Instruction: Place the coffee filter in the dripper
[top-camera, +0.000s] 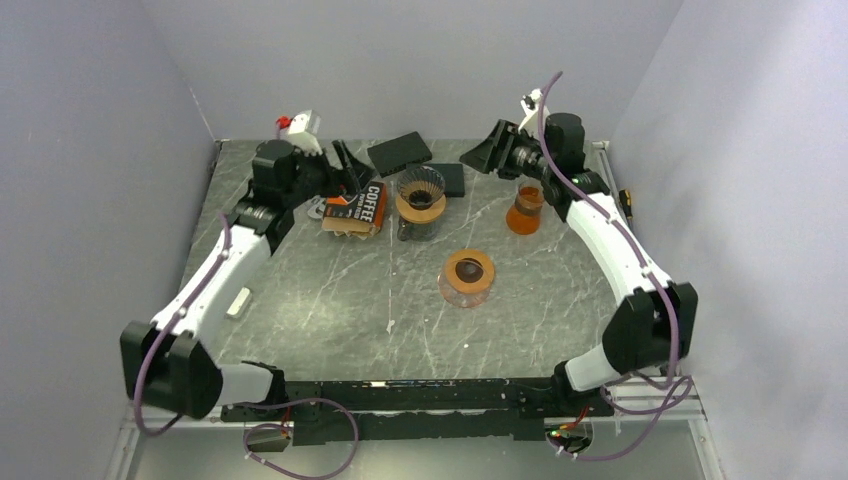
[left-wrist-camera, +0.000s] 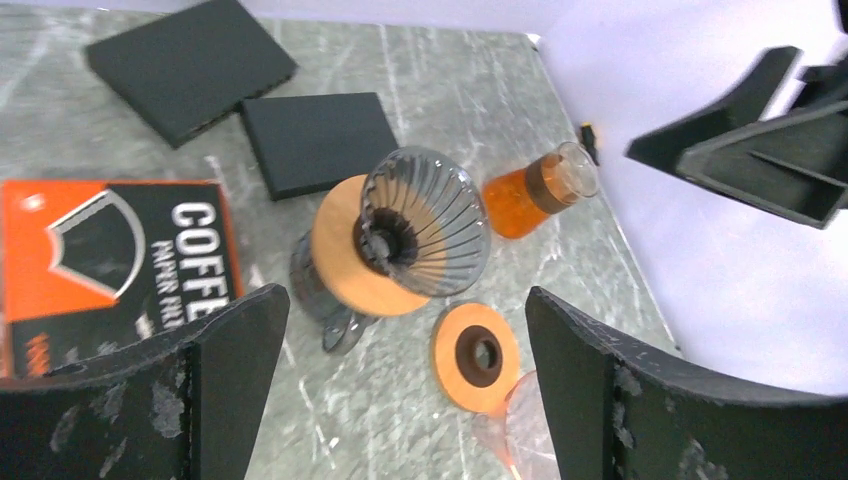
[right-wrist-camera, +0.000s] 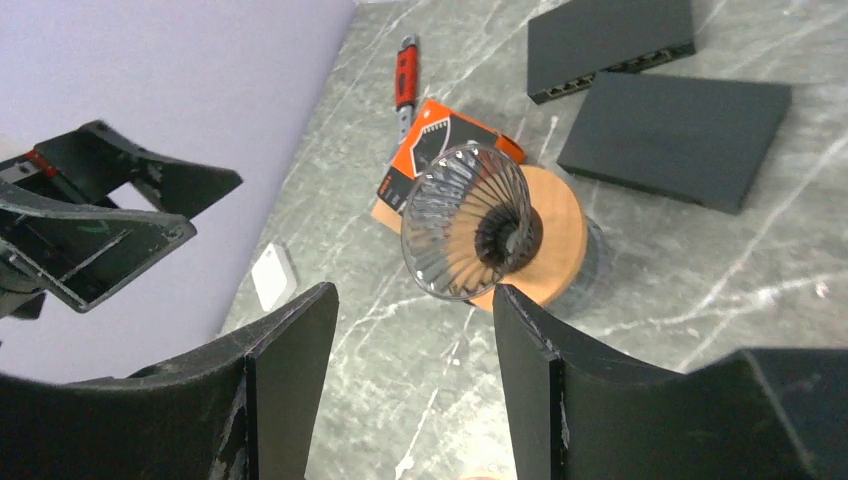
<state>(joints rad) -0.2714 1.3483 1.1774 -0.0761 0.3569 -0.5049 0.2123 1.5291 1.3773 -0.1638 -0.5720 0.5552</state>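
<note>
The dark ribbed glass dripper (top-camera: 421, 192) with a wooden collar stands on a glass server at the back middle; it also shows in the left wrist view (left-wrist-camera: 425, 235) and the right wrist view (right-wrist-camera: 470, 220). It looks empty. An orange-and-black coffee filter box (top-camera: 357, 208) lies just left of it (left-wrist-camera: 110, 265). No loose filter shows. My left gripper (top-camera: 348, 166) is open and empty above the box (left-wrist-camera: 405, 400). My right gripper (top-camera: 487, 156) is open and empty, raised to the right of the dripper (right-wrist-camera: 415, 390).
An orange dripper (top-camera: 467, 276) lies upside down mid-table. An orange glass carafe (top-camera: 524, 210) stands to the right. Two black pads (top-camera: 400, 152) (top-camera: 450, 178) lie at the back. A red-handled tool (right-wrist-camera: 405, 80) and a small white block (top-camera: 238, 302) lie on the left.
</note>
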